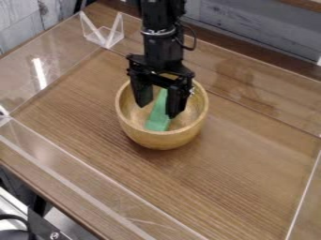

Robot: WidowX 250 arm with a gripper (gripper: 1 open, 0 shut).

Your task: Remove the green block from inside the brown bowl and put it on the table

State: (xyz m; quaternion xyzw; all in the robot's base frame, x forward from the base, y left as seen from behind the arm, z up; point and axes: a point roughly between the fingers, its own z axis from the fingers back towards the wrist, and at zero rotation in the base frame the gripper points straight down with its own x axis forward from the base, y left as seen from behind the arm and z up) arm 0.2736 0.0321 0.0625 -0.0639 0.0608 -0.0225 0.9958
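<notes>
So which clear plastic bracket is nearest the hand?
The topmost bracket, beside the arm; the left-edge bracket and lower-left bracket both sit farther from the hand.

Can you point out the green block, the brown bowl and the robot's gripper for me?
Green block [157,116]: camera view, on its exposed lower part.
Brown bowl [160,141]: camera view, on its near outer wall.
Gripper [160,92]: camera view, midway between its two fingertips.

One bowl [163,139], one green block [158,112], one table [226,178], one arm [160,23]
</notes>
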